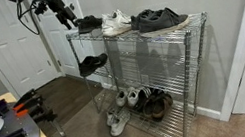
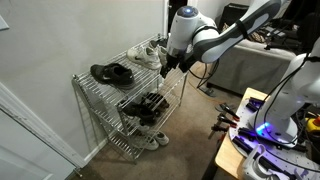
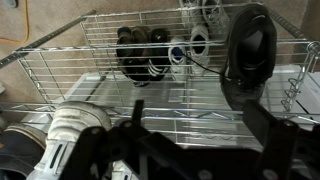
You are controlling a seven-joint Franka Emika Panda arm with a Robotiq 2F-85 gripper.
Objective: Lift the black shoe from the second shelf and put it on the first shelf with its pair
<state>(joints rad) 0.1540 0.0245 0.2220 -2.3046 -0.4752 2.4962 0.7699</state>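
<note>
The arm (image 2: 222, 32) bends down from above, and its gripper (image 1: 59, 8) hangs over the end of the first shelf (image 1: 193, 19), just beside its pair (image 1: 87, 24). The black shoe (image 1: 92, 65) lies on the second shelf (image 1: 155, 66), below that end. In the wrist view we see the fingers (image 3: 262, 125) spread wide, holding nothing. In both exterior views we see white sneakers (image 1: 114, 22) and dark grey sneakers (image 2: 112, 72).
</note>
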